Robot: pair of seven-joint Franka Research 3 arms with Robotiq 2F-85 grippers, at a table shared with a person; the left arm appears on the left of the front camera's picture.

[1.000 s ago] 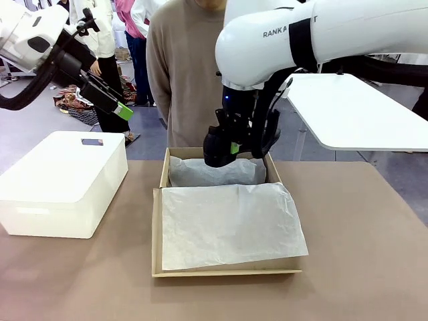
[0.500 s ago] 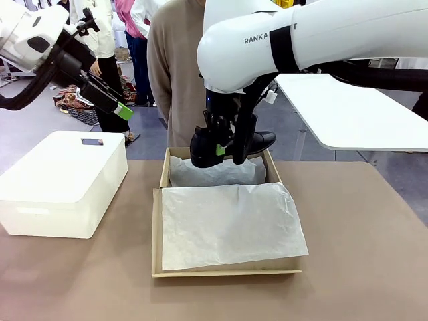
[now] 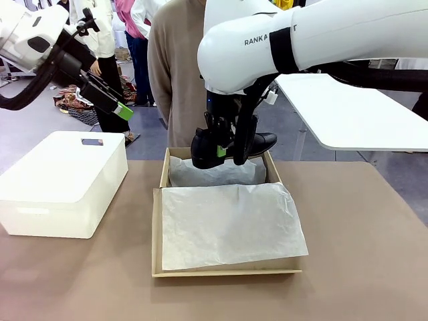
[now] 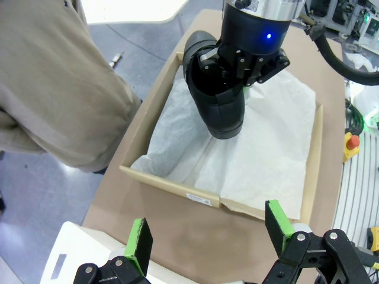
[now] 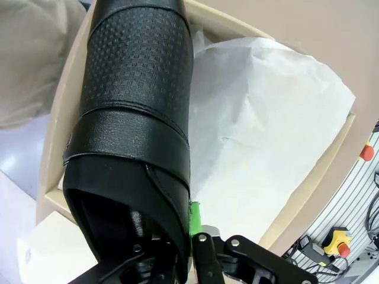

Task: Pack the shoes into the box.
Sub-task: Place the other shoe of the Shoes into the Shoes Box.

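We find the box on the desk lined with white tissue paper; the white bin at its 9 o'clock is lidded. Since a second ago the right pincer has slid toward 9 o'clock. It clamps one shoe by the heel end, the toe jutting toward 3 o'clock, above the box's 12 o'clock end. The left pincer gapes wide, empty, raised near the bin.

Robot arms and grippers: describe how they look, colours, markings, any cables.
Both arms, the left arm and right arm, have rounded glossy white shells with black joints. The right one carries grey lettering, a black band and black cables. The left gripper and right gripper are black with bright green finger pads; a blue light glows on the right wrist.
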